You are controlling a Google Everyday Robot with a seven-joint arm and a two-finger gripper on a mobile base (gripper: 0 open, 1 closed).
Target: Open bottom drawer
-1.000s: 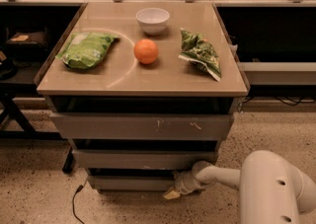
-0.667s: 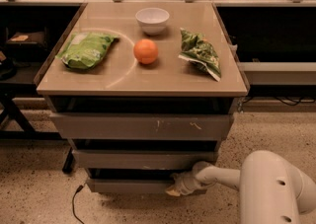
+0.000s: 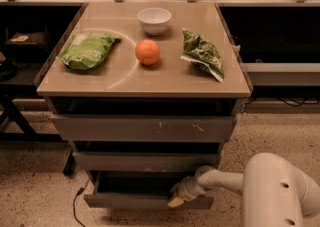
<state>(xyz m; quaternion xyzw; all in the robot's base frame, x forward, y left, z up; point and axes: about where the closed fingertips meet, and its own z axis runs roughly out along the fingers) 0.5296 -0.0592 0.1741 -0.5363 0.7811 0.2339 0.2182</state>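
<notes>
Gripper [image 3: 176,199] sits at the top edge of the bottom drawer [image 3: 125,201], right of centre; can't tell if it's clamped. Drawer is the lowest of three under the table [image 3: 150,85], partly out. Likely rigid, light, slides straight. No handle, so take the top lip.

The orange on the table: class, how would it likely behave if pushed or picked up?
The orange is round and sits loose on the flat table, so a push would probably roll it. Its skin looks firm, so it likely keeps its shape when lifted. The hand is down at the bottom drawer, not near it.
</notes>
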